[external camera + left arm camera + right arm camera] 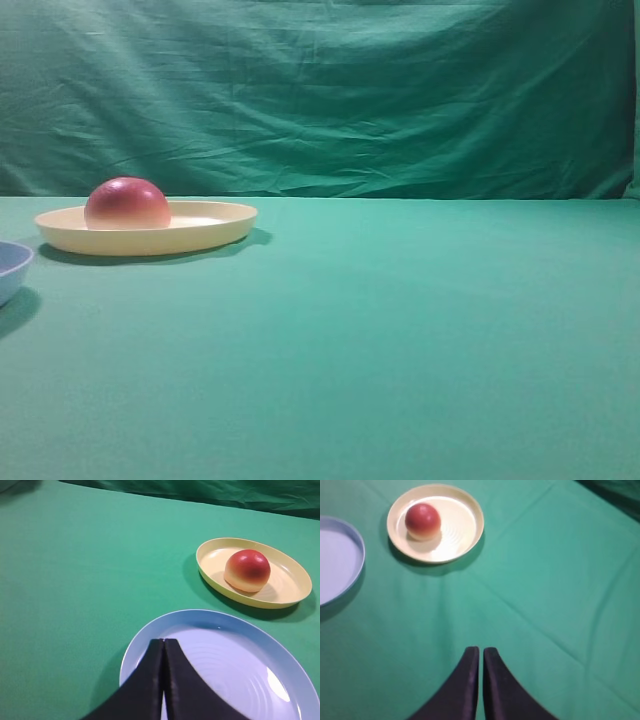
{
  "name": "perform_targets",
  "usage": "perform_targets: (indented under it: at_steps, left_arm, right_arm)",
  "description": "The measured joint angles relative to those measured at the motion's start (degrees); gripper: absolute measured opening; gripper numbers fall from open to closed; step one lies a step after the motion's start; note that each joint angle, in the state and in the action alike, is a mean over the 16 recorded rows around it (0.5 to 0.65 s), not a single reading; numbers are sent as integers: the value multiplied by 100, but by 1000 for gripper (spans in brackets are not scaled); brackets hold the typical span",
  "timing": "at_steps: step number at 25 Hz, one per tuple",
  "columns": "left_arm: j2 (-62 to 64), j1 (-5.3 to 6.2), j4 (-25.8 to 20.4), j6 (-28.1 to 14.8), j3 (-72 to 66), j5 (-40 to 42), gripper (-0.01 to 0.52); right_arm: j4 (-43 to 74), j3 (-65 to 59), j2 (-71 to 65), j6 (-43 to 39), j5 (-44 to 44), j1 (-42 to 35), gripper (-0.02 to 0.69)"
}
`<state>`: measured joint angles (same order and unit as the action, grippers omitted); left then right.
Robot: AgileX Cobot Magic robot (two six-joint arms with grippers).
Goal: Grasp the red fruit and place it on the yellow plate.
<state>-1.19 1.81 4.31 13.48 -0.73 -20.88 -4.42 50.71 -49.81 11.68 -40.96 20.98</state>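
Red fruit [127,203] sits on yellow plate [215,228], off-centre. My left gripper [163,642] hangs over light blue dish [240,675] beside plate, my right gripper [480,652] well apart; both pinched together, empty.

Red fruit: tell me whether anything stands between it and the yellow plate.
Nothing visible does. The red fruit already sits flat side down inside the yellow plate, off-centre, with both tools away from it and shut.

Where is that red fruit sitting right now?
The red fruit sits on the yellow plate, toward its left side in the exterior high view, at the table's left, with the light blue dish nearby.
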Motion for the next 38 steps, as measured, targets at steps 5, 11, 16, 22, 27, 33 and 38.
perform_targets:
  at_steps: [5,11,16,22,27,33,38]
  left_arm:
    - [0,0,0,0,0,0,0]
    - [0,0,0,0,0,0,0]
    - [0,0,0,0,0,0,0]
    - [0,0,0,0,0,0,0]
    - [0,0,0,0,0,0,0]
    - [0,0,0,0,0,0,0]
    - [0,0,0,0,0,0,0]
  right_arm:
    - [-24,-786,823,2,362,-654,0]
    - [9,-1675,1918,7,681,-1360,0]
    - [34,-2392,2852,11,961,-1838,0]
    - [44,-3269,3900,14,1305,-2202,0]
    - [32,-3996,4553,14,1556,-2319,0]
    - [10,-4715,4962,14,1784,-2340,0]
    - [-9,-5052,5031,14,1850,-2340,0]
